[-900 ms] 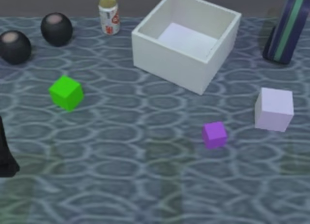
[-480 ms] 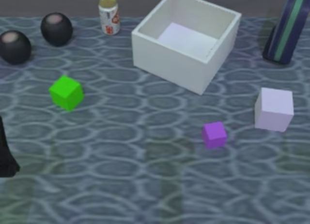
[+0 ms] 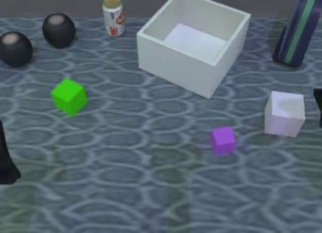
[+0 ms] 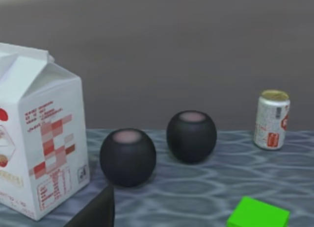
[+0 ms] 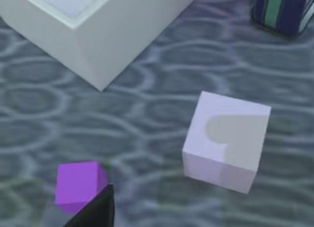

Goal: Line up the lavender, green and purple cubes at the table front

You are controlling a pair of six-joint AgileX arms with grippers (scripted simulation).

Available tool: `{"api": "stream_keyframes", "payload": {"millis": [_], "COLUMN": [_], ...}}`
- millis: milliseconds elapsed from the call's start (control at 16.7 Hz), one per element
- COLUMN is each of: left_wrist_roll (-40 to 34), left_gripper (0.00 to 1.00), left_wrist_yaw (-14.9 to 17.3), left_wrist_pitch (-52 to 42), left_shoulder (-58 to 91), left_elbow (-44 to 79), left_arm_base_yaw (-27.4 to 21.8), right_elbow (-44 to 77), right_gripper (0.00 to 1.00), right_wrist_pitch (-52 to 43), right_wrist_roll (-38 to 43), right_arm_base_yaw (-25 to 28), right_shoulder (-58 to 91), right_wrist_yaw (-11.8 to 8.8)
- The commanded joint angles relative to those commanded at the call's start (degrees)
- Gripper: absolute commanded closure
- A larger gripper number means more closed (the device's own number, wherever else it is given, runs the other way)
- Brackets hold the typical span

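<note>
- Top view: our right gripper [image 3: 318, 106] shows at the table's [image 3: 151, 192] right edge, just beside the lavender cube [image 3: 285, 113]; finger state we cannot tell.
- Purple cube [image 3: 222, 140] sits near it, green cube [image 3: 69, 95] far left.
- Our left gripper [image 3: 6, 165] is parked at the left edge.
</note>
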Motion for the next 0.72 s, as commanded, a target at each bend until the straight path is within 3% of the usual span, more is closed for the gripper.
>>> {"api": "stream_keyframes", "payload": {"millis": [420, 720], "left_wrist_roll": [0.0, 0.0], "left_gripper": [0.0, 0.0], "left_wrist_yaw": [0.0, 0.0], "left_wrist_pitch": [0.0, 0.0], "left_shoulder": [0.0, 0.0], "left_elbow": [0.0, 0.0], "left_arm_base_yaw": [0.0, 0.0], "right_elbow": [30.5, 47.2], "right_gripper": [0.0, 0.0], "right_wrist_pitch": [-21.8, -31.9], "right_wrist_roll": [6.0, 9.2], "right_arm_base_yaw": [9.7, 14.7], "right_shoulder": [44.6, 64.9], "right_wrist_yaw": [0.1, 0.2]}}
